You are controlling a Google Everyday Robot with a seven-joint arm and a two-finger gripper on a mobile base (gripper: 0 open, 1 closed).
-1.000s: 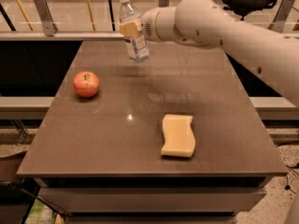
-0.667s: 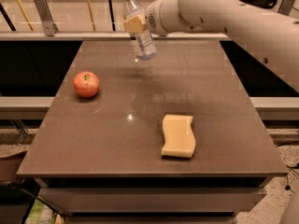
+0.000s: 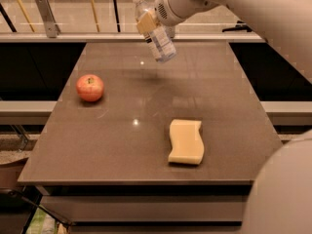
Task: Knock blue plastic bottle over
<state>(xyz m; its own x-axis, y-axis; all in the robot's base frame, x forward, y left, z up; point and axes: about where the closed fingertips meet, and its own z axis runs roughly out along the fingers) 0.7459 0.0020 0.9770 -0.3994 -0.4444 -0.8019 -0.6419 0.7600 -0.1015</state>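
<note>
Camera view, gripper (image 3: pixel 149 22) clamped on blue plastic bottle (image 3: pixel 163 47), bottle tilted in the air above the table's (image 3: pixel 122 150) far side, cap up-left, contents unclear, red apple (image 3: pixel 90 87) left, yellow sponge (image 3: pixel 186 141) front right

A glossy brown desk (image 3: pixel 122 145) with small glints of overhead light stands before a pale ledge (image 3: pixel 73 36) and slanted yellow posts (image 3: pixel 19 6), dark recesses at both sides, speckled floor (image 3: pixel 14 152) lower left, the hand (image 3: pixel 146 22) gripping the blue plastic bottle (image 3: pixel 163 48) above its far edge.
</note>
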